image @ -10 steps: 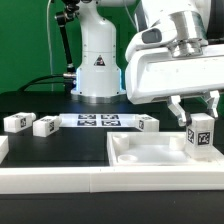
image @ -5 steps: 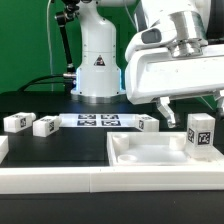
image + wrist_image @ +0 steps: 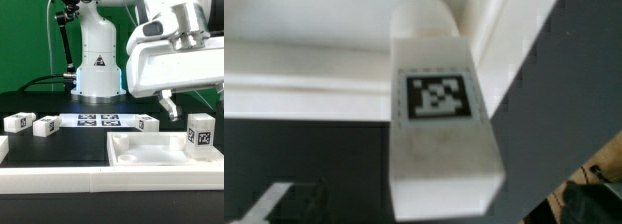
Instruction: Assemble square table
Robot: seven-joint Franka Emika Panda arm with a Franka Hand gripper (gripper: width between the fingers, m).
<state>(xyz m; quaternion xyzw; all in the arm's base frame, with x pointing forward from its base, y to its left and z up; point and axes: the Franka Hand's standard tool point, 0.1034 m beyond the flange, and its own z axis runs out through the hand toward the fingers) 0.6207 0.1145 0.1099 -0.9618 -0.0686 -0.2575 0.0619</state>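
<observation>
Nearest the exterior camera, a long white rail (image 3: pixel 60 185) runs across the front of the black table surface (image 3: pixel 60 150). Just behind it, toward the exterior view's right, lies the white plastic square slab (image 3: pixel 135 158) of the square table, with a raised rim and recessed panels. One short white leg (image 3: pixel 201 135) stands upright on the slab near its right side, its black-and-white square tag (image 3: pixel 203 137) facing the camera.

In the wrist view the same leg (image 3: pixel 446 160) fills the middle, seen along its length, with the tag (image 3: pixel 438 95) on its side and the slab (image 3: pixel 304 90) beyond it.

Above the leg hangs the two-finger gripper (image 3: pixel 196 104). Its jaws are spread wide, with one dark finger (image 3: pixel 168 102) well off to the leg's side. It touches nothing and holds nothing.

Farther back, three loose white legs lie on the black surface. Two (image 3: pixel 15 122) (image 3: pixel 45 125) are just beside each other at the exterior view's left, and one (image 3: pixel 148 123) is at the right end of the marker board (image 3: pixel 97 121).

Behind these stands the arm's white base (image 3: pixel 98 65) before a green backdrop (image 3: pixel 25 40).
</observation>
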